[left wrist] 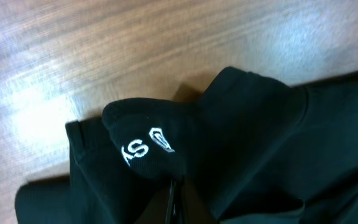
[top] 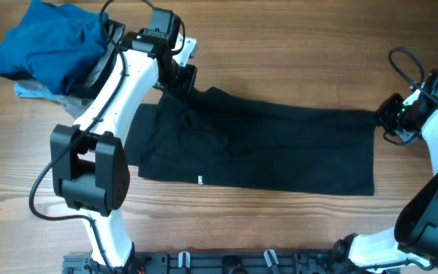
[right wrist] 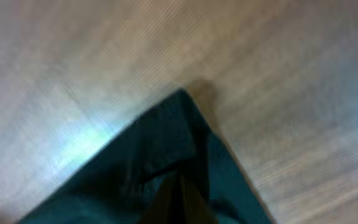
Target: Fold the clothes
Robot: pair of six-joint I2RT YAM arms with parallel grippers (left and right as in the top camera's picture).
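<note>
The black T-shirt (top: 257, 144) lies spread as a long folded band across the middle of the table, with a small white mark near its front edge. My left gripper (top: 179, 82) is shut on its far left corner; the left wrist view shows the pinched black fabric (left wrist: 241, 137) with white lettering bunched over the closed fingers (left wrist: 178, 202). My right gripper (top: 386, 116) is shut on the far right corner; the right wrist view shows a pointed black corner (right wrist: 166, 162) over the closed fingers (right wrist: 182, 199).
A bright blue garment (top: 48, 46) is heaped at the back left, over a grey one (top: 36, 91). The wooden table (top: 295, 53) shows around the shirt. The arm bases stand along the front edge.
</note>
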